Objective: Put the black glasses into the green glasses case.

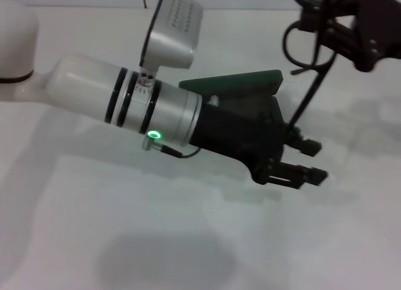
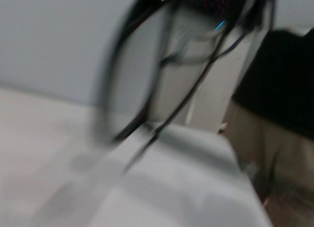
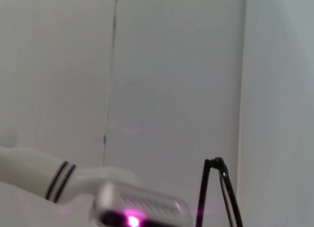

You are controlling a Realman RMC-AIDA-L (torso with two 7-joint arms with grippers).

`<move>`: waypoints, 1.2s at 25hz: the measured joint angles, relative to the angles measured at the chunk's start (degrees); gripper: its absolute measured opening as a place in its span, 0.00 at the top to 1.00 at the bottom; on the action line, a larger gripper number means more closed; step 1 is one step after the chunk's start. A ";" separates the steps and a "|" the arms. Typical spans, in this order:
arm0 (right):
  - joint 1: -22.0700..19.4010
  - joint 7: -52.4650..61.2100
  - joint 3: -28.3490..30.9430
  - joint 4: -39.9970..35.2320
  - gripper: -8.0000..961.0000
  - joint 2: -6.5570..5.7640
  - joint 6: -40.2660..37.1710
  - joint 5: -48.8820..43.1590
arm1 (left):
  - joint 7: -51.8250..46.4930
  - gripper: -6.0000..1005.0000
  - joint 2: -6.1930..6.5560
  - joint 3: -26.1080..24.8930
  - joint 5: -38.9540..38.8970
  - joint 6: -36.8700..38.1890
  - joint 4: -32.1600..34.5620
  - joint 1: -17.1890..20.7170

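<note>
1. Left gripper (image 1: 311, 160), on the end of the white arm reaching across from the left, hangs low over the white table (image 1: 188, 240). Its black fingers are spread apart with nothing between them, probably ready to steady or receive something.
2. Behind that arm, the dark green, hard-shelled glasses case (image 1: 241, 84) stands open with its lid tilted up. Most of its tray is hidden by the left wrist, so I cannot tell whether it is empty.
3. Farther right, the thin-framed black glasses (image 2: 109, 85) with long curved temples dangle in the air, well above the table and clear of the case.
4. At the upper right, the right gripper (image 1: 326, 24) is closed on the frame from the side, likely so the temples hang free for lowering into the case.
</note>
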 joint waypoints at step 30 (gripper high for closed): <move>-1.29 -0.36 -6.82 1.97 0.88 -0.50 11.30 -8.64 | 2.75 0.49 2.64 -9.92 -9.45 8.94 5.60 9.31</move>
